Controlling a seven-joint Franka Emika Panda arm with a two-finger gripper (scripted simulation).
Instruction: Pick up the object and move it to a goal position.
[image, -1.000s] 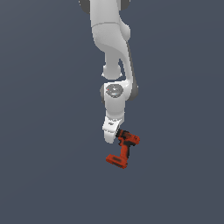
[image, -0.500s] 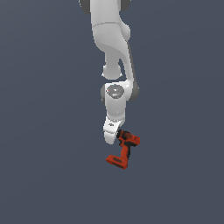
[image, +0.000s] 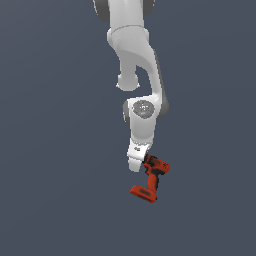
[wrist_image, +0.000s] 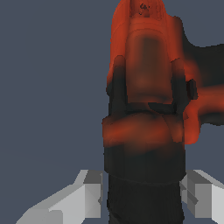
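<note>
The red-orange drill (image: 151, 178) hangs at the end of my white arm in the exterior view, handle and flat battery base pointing down towards the exterior view's left. My gripper (image: 141, 166) is shut on the drill's top end. In the wrist view the drill (wrist_image: 146, 87) fills the middle, its black chuck end between my two grey fingers (wrist_image: 89, 194), which press on both of its sides; my gripper (wrist_image: 144, 194) is centred there. No goal marker shows in either view.
Only a plain dark grey-blue background surrounds the arm and the drill. No table edge, container or other object shows.
My gripper and the drill have moved together a little to the exterior view's right and downward. The drill keeps its place in the grip.
</note>
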